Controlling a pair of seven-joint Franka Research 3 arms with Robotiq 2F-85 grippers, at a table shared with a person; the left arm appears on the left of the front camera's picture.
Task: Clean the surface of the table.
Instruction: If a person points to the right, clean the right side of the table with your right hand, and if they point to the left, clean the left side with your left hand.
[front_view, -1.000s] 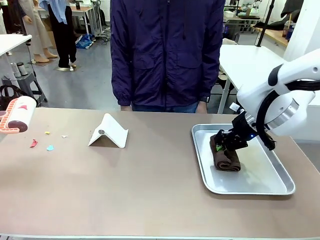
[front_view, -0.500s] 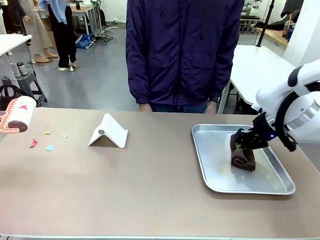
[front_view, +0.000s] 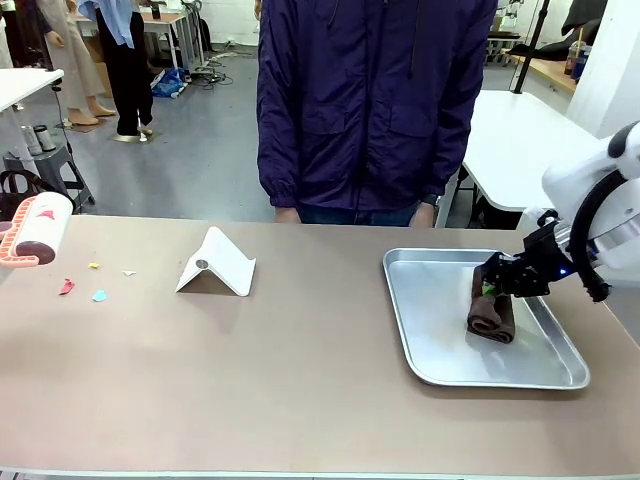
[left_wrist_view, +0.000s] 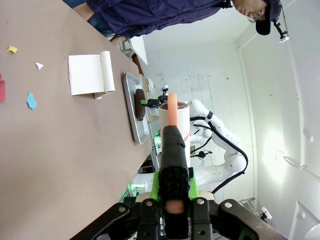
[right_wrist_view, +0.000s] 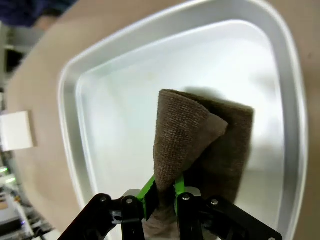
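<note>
I see the table (front_view: 300, 390) running the full width of my front view, between my arms and a person (front_view: 370, 100) in a dark jacket standing at its far edge. My right gripper (right_wrist_view: 165, 192) has its jaws pinched tight on a fold of a brown cloth (right_wrist_view: 192, 135). The rest of the cloth hangs down and lies crumpled on the floor of a metal tray (front_view: 435, 350). That tray sits flat on the table close to its right edge, and the cloth is in the tray's far right part. My left gripper (left_wrist_view: 173, 182) has its jaws clamped around the black handle of a roller (left_wrist_view: 173, 117) with a white drum and a salmon-pink frame. The front view shows the roller (front_view: 40, 228) at the table's left edge, near the far left corner; I cannot tell whether it touches the top. Just beside it, a few small paper scraps (front_view: 99, 296) in red, blue, yellow and white lie on the table. A white folded stand (front_view: 217, 263) sits left of the middle, nearer the far edge, well apart from the tray.
</note>
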